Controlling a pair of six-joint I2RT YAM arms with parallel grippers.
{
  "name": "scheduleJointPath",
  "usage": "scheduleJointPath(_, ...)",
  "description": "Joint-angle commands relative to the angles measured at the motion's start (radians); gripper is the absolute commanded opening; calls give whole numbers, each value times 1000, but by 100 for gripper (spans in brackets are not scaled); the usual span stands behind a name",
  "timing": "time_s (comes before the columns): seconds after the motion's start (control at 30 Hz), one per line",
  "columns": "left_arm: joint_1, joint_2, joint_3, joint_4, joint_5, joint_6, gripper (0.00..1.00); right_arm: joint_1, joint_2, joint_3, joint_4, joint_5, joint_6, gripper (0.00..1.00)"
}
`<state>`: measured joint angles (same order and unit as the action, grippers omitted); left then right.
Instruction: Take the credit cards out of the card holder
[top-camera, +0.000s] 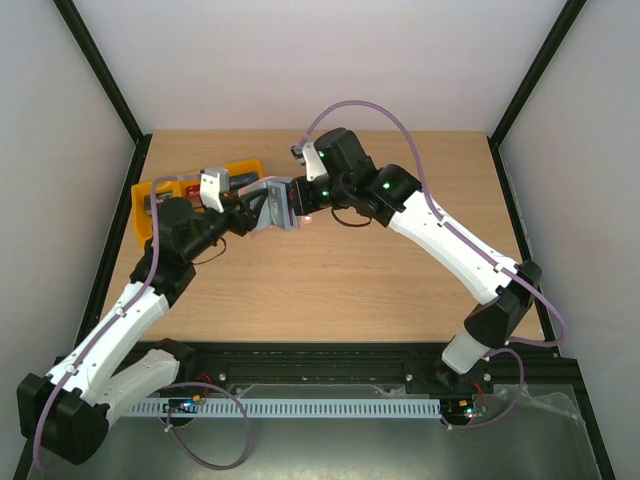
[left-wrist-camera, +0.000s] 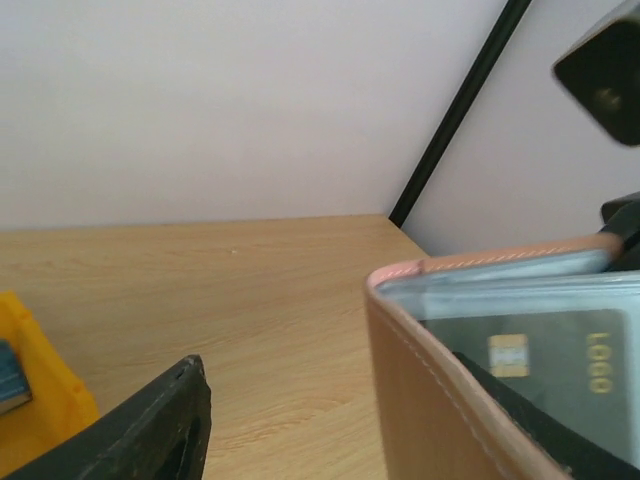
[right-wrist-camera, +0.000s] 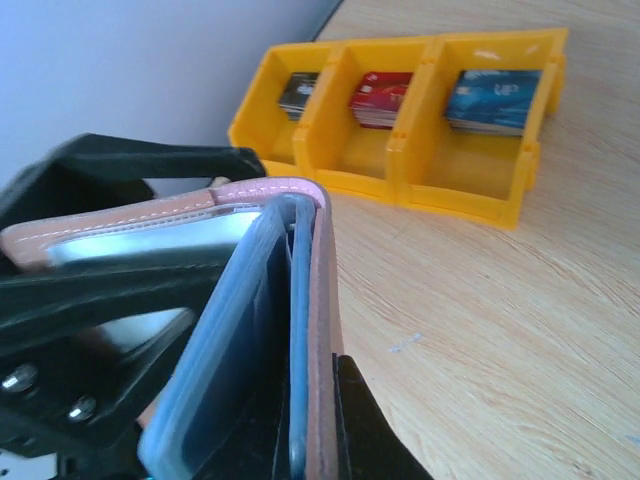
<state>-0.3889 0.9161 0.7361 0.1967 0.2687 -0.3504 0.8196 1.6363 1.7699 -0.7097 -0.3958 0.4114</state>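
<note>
Tabletop (right-wrist-camera: 520, 330): tray (right-wrist-camera: 420, 190) holds cards (right-wrist-camera: 490, 100); holder (right-wrist-camera: 322, 330) perhaps one.

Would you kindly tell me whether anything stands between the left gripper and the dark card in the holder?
No loose object does. The right gripper holds the card holder up, with the left gripper beside it. Only the holder's own tan cover partly fronts the dark card.

You saw a leather-like stitched card holder (right-wrist-camera: 322, 300), a glossy yellow plastic tray (right-wrist-camera: 460, 195), and a matt wood-grain table (left-wrist-camera: 250, 300).
</note>
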Motion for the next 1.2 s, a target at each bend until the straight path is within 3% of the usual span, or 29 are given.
scheduleJointPath(0.0,25,-27,25,-25,45,-25,59,-5,-75,-24,101,-122,-20,2)
scheduleJointPath(0.27,63,-74,3,54,287,-75,32,-40,-155,-144,256,-290,-1,2)
scheduleJointPath(0.4,60,-78,-18,157,415,-109,4,-42,-185,-211,347,-355,35,2)
scheduleJointPath(0.47,61,-79,-11,135,392,-107,2,-51,-207,-248,360,-345,25,2)
scheduleJointPath(0.53,59,-84,10,75,329,-65,2,-75,-235,-290,364,-315,20,12)
scheduleJointPath(0.6,59,-85,37,1,233,-12,2,-114,-273,-339,364,-285,10,33)
scheduleJointPath(0.7,59,-92,69,-66,140,76,2,-168,-333,-414,362,-280,-27,53)
scheduleJointPath(0.8,59,-102,84,-68,151,120,2,-185,-364,-439,379,-369,-55,70)
scheduleJointPath(0.9,60,-110,83,-24,256,93,2,-185,-374,-468,423,-435,-55,97)
scheduleJointPath(1.17,60,-109,73,100,435,-10,2,-185,-357,-510,539,-441,-74,99)
